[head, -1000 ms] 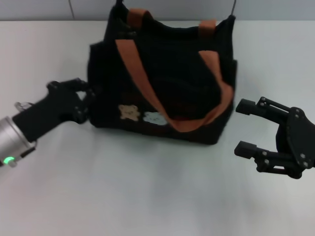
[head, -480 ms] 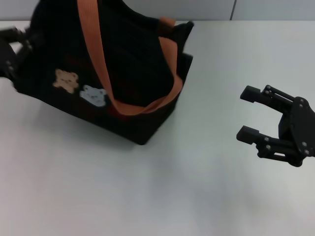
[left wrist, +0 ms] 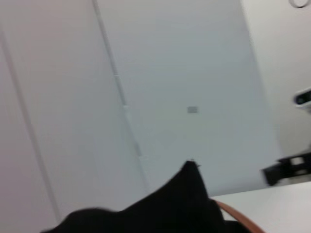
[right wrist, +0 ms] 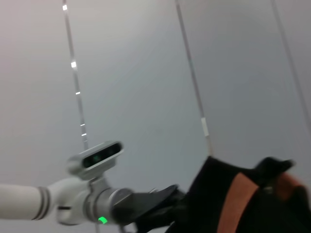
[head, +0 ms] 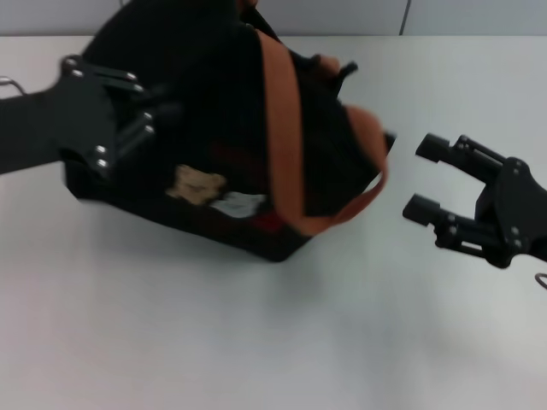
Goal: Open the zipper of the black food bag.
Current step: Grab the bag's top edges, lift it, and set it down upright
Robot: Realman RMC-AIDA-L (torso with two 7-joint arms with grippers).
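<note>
Since half a second ago the bag has tipped and swung toward the middle of the table, its patches now facing down toward the near edge. The left gripper, earlier at the frame's edge, is now clamping the bag's left end. The right gripper is hovering just right of the bag, fingers spread. The head view and the right wrist view are showing the left arm meeting the bag. The zipper is not visible.
</note>
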